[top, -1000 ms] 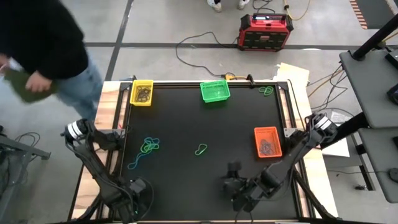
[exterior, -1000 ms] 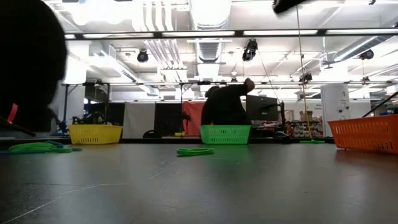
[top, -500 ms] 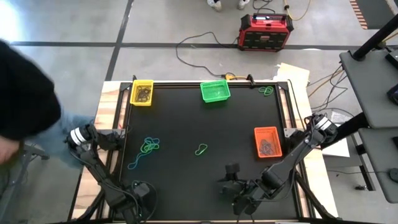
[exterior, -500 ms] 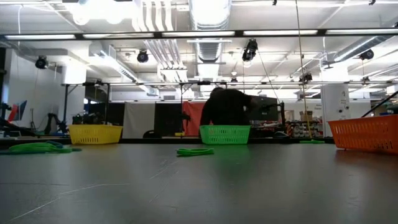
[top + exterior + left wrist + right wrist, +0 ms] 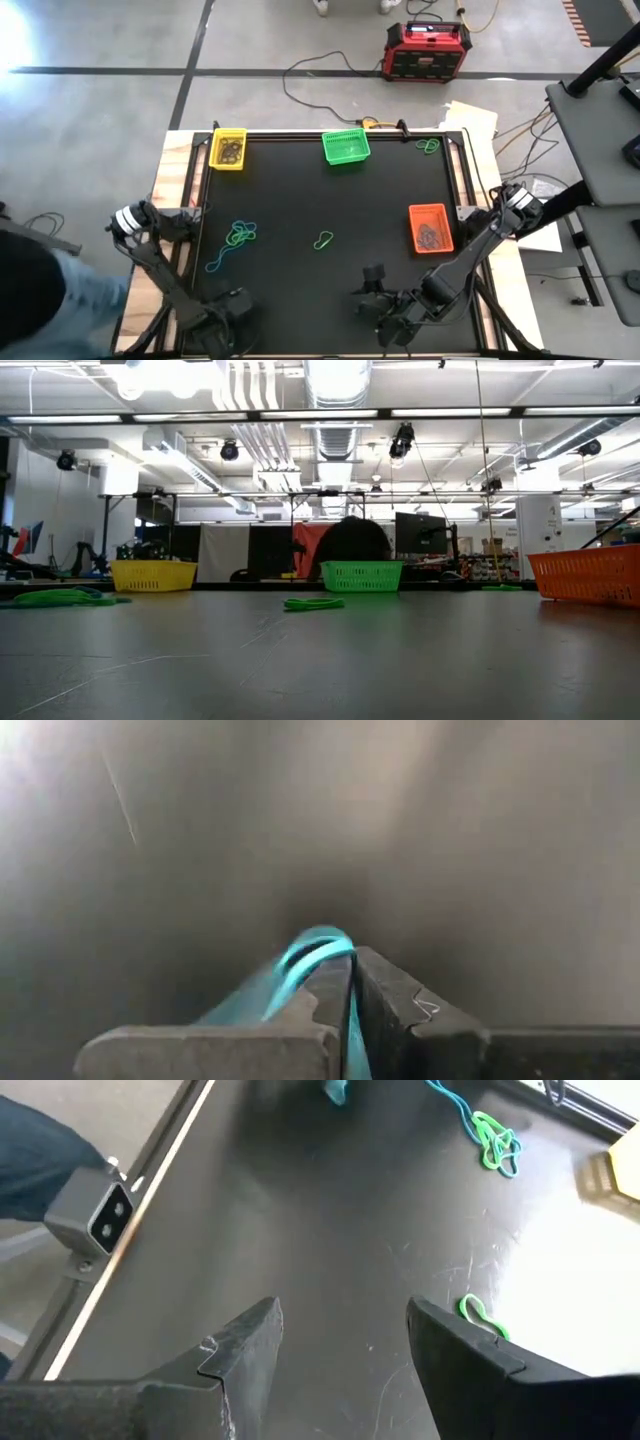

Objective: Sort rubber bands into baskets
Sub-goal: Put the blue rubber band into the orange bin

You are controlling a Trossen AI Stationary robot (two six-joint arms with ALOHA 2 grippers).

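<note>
Near the table's near left corner my left gripper [image 5: 237, 308] [image 5: 352, 958] is shut on a teal rubber band [image 5: 312, 948], just over the black mat [image 5: 330, 200]. My right gripper [image 5: 368, 295] [image 5: 345, 1350] hangs open above the mat's near middle, holding nothing. Loose on the mat lie a green-and-blue cluster of bands [image 5: 238, 237] [image 5: 497, 1140] and a single green band [image 5: 323, 240] [image 5: 480, 1315] [image 5: 313, 603]. The yellow basket [image 5: 229, 149] and green basket [image 5: 346, 147] stand at the far edge, the orange basket [image 5: 430, 228] at the right. My left gripper pinches the teal band between its two shut fingers, coming steeply from above. A loop of the band [image 5: 318, 942] bulges out past the fingertips and a strand [image 5: 350, 1042] runs back between them. Whether the band touches the mat I cannot tell.
Another green band [image 5: 428, 146] lies by the mat's far right corner. A person in dark clothes [image 5: 40, 290] stands beside the table's near left corner. A red and black box [image 5: 426, 50] and cables sit on the floor beyond the far edge.
My left gripper has shifted a little toward the table's right edge and tipped further down. The person has walked along the table's left side from the far end to the near end.
</note>
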